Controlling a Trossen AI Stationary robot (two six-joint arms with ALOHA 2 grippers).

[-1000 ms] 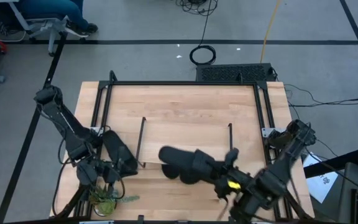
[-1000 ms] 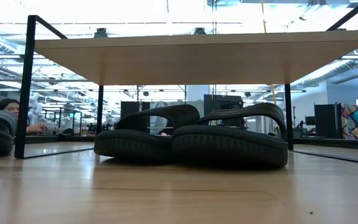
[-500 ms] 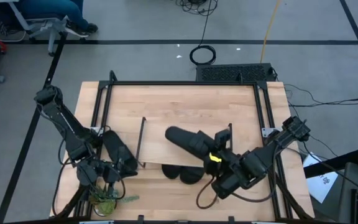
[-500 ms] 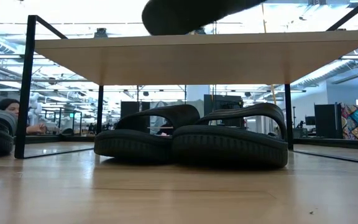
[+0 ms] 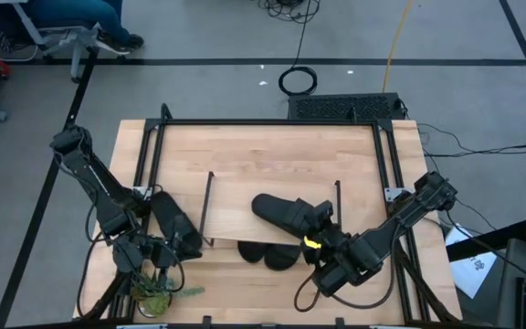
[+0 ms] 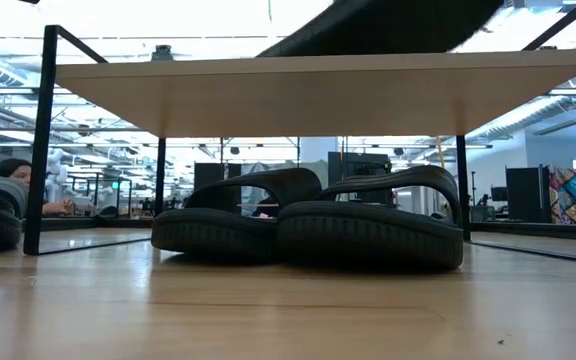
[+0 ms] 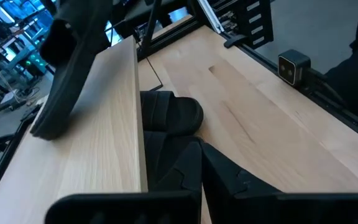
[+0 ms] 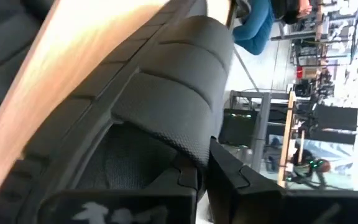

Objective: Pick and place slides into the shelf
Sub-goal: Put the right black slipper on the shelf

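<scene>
Right end effector [image 5: 316,228] grips a third slide [image 5: 281,211] over the shelf [image 6: 318,90]; two slides [image 6: 308,228] sit beneath, one remains.

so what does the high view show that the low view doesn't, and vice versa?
High view only: both arms, the right gripper shut on a slide over the shelf top, the left gripper parked beside it. Low view only: two slides fully visible side by side under the shelf plank. Both: the plank and the held slide above it.
</scene>
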